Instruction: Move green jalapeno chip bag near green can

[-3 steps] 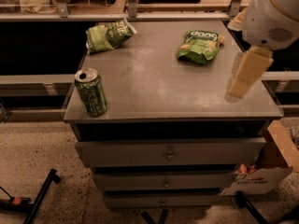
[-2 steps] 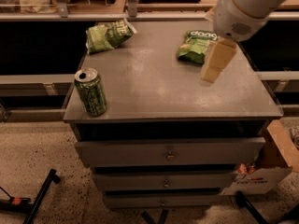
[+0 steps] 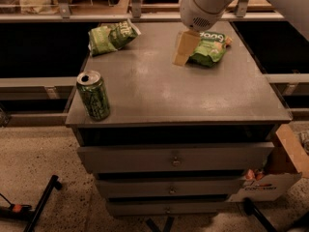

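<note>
The green jalapeno chip bag (image 3: 111,36), crumpled light green with slanted white lettering, lies at the back left of the cabinet top (image 3: 169,91). The green can (image 3: 93,95) stands upright at the front left corner, silver top open. My gripper (image 3: 182,48) hangs from the white arm over the back middle of the top, to the right of the jalapeno bag and just left of a darker green bag. It holds nothing that I can see.
A darker green chip bag (image 3: 208,46) with bold rounded white letters lies at the back right, partly behind the gripper. Drawers (image 3: 174,158) sit below the top. A cardboard box (image 3: 270,178) stands on the floor at the right. A shelf rail runs behind.
The arm has swung left and farther back, from the right edge of the cabinet top to the back middle, now beside the darker bag. Bags and can have not moved.
</note>
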{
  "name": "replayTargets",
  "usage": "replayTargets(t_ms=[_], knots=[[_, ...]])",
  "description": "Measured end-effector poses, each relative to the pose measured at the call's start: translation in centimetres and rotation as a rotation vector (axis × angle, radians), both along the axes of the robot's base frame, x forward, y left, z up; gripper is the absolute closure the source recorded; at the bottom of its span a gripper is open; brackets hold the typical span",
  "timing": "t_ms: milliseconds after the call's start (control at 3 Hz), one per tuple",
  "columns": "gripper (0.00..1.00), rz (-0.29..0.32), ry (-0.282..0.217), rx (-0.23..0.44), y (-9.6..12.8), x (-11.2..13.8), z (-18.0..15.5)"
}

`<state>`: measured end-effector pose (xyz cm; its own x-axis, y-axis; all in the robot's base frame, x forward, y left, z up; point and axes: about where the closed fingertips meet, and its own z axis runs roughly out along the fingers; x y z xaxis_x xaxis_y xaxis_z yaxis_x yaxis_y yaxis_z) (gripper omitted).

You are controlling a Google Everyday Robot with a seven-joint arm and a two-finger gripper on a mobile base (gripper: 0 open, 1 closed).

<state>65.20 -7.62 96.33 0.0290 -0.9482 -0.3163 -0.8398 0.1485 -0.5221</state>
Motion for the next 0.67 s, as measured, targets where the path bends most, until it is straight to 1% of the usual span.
replayTargets(t_ms=[333, 667], knots=[[0.00, 0.000, 0.000, 0.000, 0.01, 0.00, 0.00], [0.00, 0.009, -0.006, 0.025, 0.41, 0.28, -0.13]])
